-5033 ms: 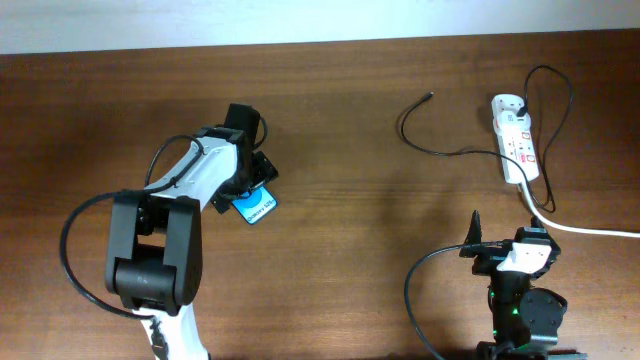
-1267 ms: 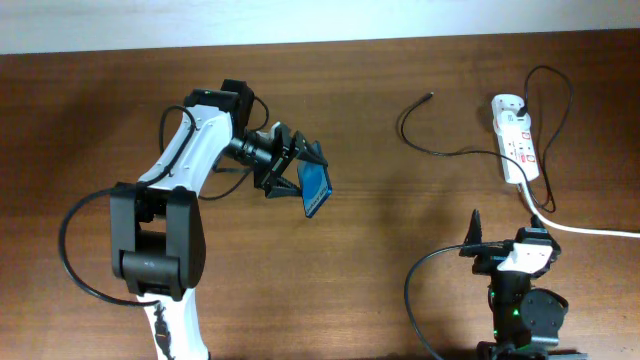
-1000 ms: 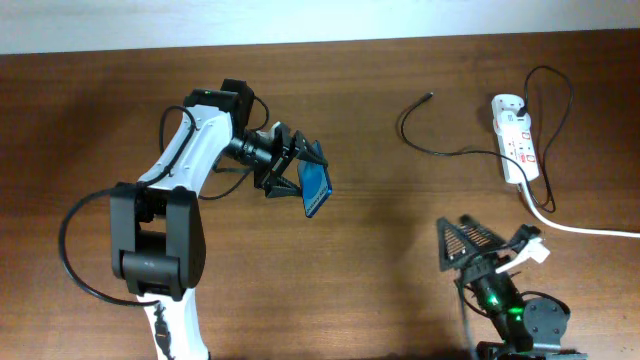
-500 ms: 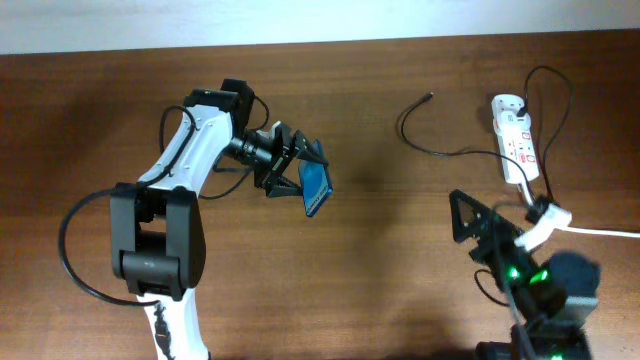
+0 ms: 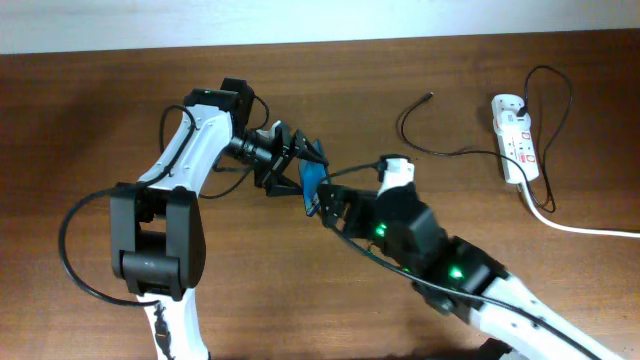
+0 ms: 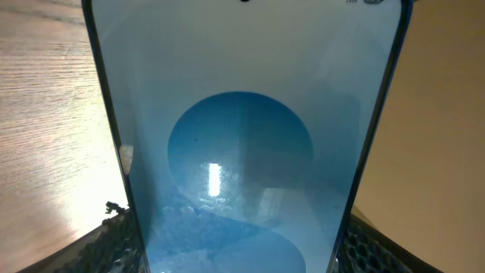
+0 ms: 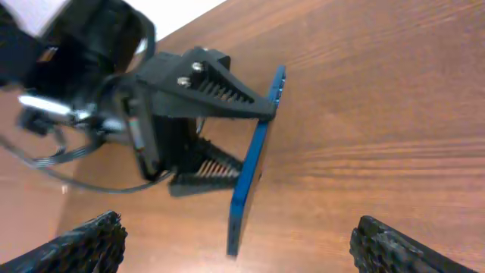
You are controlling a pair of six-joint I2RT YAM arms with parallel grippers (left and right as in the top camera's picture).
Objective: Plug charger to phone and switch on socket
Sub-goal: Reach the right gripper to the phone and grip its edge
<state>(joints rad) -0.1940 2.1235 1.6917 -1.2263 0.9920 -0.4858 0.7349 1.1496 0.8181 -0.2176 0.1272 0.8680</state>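
- The left gripper is clamped on a slim, black-edged, blue-screened smartphone. The smartphone is held on edge above the brown wooden table, presumably so that its port is presented.
- The right gripper, spread wide and empty, is now seen just beside the smartphone. Half a second earlier it was seen far off at the right.
- The thin black charger cable is left unmoved near the white elongated power strip, well apart from the smartphone.
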